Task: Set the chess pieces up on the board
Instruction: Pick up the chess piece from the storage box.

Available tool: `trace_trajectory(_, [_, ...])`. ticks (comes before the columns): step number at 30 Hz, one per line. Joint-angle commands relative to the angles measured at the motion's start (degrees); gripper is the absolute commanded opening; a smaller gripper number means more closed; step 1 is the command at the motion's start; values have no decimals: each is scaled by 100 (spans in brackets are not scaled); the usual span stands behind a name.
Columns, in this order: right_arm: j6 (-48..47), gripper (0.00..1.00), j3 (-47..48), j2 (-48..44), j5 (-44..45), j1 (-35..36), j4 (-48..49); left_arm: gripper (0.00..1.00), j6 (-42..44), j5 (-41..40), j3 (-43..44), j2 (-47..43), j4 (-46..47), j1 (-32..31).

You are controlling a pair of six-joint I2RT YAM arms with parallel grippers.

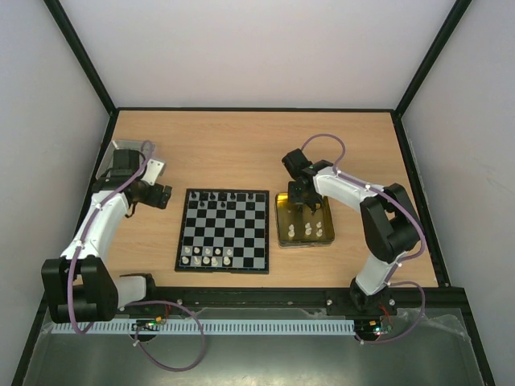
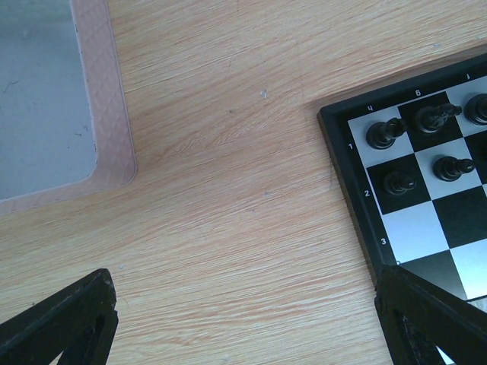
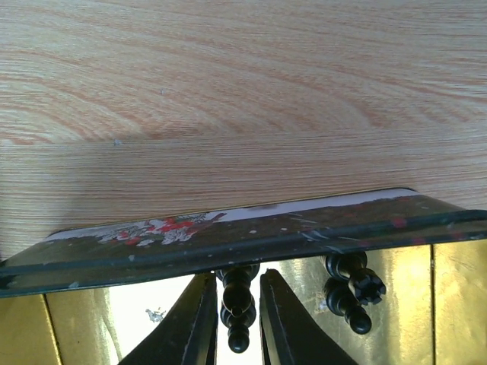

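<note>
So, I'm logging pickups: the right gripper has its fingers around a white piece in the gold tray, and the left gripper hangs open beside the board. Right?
Not quite: the piece is black, not white, as the right wrist view shows. The right gripper has its fingers around that black piece in the gold tray. The left gripper does hang open beside the board.

You have one board (image 1: pixel 223 230), one gold tray (image 1: pixel 278 219) and one grey lid (image 2: pixel 106 99). Up close you can count five black pieces (image 2: pixel 384 133) at the board's corner and four more black pieces (image 3: pixel 351 293) at the tray. The white pieces (image 1: pixel 207 256) are in the tray and on the board.
</note>
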Motion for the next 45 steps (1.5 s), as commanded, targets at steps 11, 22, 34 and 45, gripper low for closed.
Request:
trace_trajectory(11, [-19, 11, -113, 68, -2, -45, 52, 93, -46, -84, 171, 8, -146, -41])
trace_trajectory(22, [-2, 9, -174, 101, -47, -49, 103, 93, -47, -80, 116, -60, -173, -41])
trace_trajectory(34, [12, 3, 217, -275, 27, -21, -394, 93, -73, -34, 49, -53, -85, -41])
trace_trajectory(45, [312, 2, 1520, -169, 367, 848, -1205, 93, -45, -72, -72, -84, -7, -50])
